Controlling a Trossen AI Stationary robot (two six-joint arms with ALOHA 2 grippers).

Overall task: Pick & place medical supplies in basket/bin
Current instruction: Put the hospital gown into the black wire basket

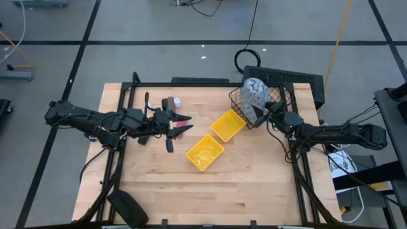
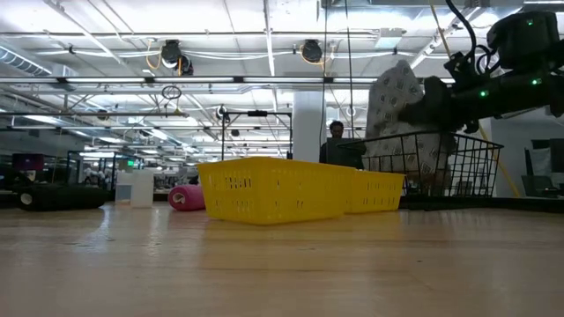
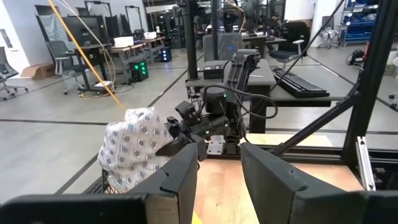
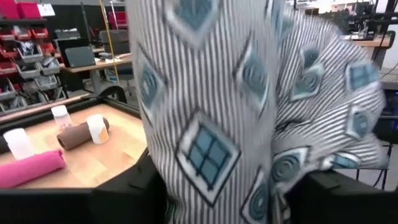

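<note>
The grey-blue patterned cloth bundle (image 1: pixel 253 94) stands with its lower part in the black wire basket (image 1: pixel 236 102) at the far right and rises above the rim (image 2: pixel 397 97). My right gripper (image 4: pixel 227 193) is level at the bundle, open wide, one finger on each side of the cloth. My left gripper (image 3: pixel 219 152) hangs open, with nothing in it, above the table's left middle (image 1: pixel 178 135). The pink cylinder (image 4: pixel 31 169), the brown cylinder (image 4: pixel 78 134) and the white bottles (image 4: pixel 17 143) lie on the table below it. Two yellow bins sit mid-table. My right gripper's fingers (image 4: pixel 124 193) stand on either side of the bundle's upper part (image 4: pixel 211 143), coming level from the table's right side. Whether they touch the cloth I cannot tell. The bundle stands upright, its lower part in the basket.
A flat black box (image 1: pixel 292 79) lies behind the basket at the far right corner. A black frame rail (image 1: pixel 178 84) runs along the table's far edge and down both sides. The near half of the wooden table (image 1: pixel 210 197) is bare wood.
</note>
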